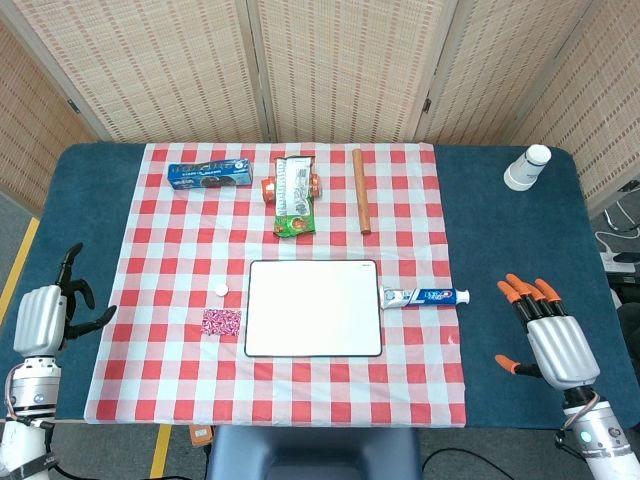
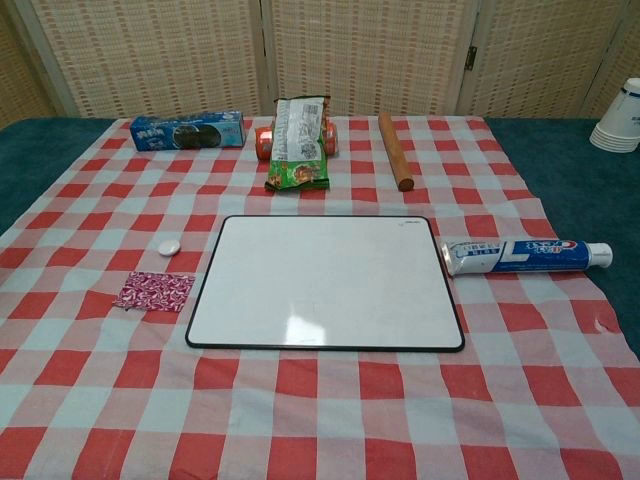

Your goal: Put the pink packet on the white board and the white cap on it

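Observation:
The pink packet (image 1: 221, 322) (image 2: 154, 291) lies flat on the checked cloth just left of the white board (image 1: 314, 308) (image 2: 327, 281). A small white cap (image 1: 220, 290) (image 2: 168, 246) sits on the cloth a little behind the packet. The board's surface is bare. My left hand (image 1: 45, 315) hovers over the blue table at the far left, fingers apart and empty. At the far right my right hand (image 1: 548, 331) is held out with orange-tipped fingers spread, holding nothing. Neither hand shows in the chest view.
A toothpaste tube (image 1: 426, 296) (image 2: 524, 254) lies against the board's right edge. Behind the board lie a blue biscuit box (image 1: 211, 176), a green snack bag (image 1: 294, 196) over an orange can, and a wooden rolling pin (image 1: 361, 190). Stacked paper cups (image 1: 527, 167) stand at the back right.

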You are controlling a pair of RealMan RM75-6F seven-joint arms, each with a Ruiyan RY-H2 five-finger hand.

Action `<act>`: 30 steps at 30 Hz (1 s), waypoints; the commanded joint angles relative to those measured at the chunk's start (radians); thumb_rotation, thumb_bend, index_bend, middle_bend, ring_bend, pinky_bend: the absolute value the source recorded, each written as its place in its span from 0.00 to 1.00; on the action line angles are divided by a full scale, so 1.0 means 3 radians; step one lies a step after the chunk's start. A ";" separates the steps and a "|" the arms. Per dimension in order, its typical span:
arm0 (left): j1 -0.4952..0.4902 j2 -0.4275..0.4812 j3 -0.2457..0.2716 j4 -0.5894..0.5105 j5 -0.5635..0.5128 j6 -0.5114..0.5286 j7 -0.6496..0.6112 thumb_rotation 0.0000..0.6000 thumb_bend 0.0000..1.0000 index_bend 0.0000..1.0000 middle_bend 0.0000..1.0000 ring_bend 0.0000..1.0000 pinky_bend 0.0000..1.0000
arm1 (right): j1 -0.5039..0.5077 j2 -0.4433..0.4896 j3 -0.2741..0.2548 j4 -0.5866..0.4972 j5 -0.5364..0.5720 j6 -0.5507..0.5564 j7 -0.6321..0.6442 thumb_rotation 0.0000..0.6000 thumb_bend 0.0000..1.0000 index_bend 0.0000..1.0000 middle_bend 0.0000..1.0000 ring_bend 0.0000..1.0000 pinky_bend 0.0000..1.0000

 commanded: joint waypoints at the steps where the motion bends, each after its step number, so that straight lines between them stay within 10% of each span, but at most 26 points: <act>1: 0.0011 -0.0009 0.0002 0.0007 0.0006 -0.0016 0.0002 1.00 0.21 0.07 0.64 0.83 0.94 | 0.0010 -0.0004 0.0000 -0.0005 0.0002 -0.0014 -0.0013 0.91 0.00 0.00 0.00 0.00 0.08; 11: -0.0019 0.0097 0.0077 -0.0222 0.0309 -0.0114 0.0113 1.00 0.21 0.10 0.67 0.83 0.94 | 0.0000 0.0001 -0.0025 -0.0018 -0.0075 0.0020 -0.0004 0.91 0.00 0.00 0.00 0.00 0.08; 17: -0.0215 -0.0123 0.0145 -0.0345 0.0667 -0.0225 0.0674 1.00 0.21 0.29 0.79 0.92 0.97 | 0.0017 0.0007 -0.0018 -0.0056 -0.0107 0.0019 -0.0025 0.91 0.00 0.00 0.00 0.00 0.08; 30: -0.1013 -0.1234 0.0218 0.0060 -0.0255 -0.1283 0.2611 1.00 0.22 0.28 0.98 1.00 1.00 | 0.0071 0.0010 -0.0048 -0.0047 -0.0127 -0.0089 -0.0053 0.91 0.00 0.00 0.00 0.00 0.08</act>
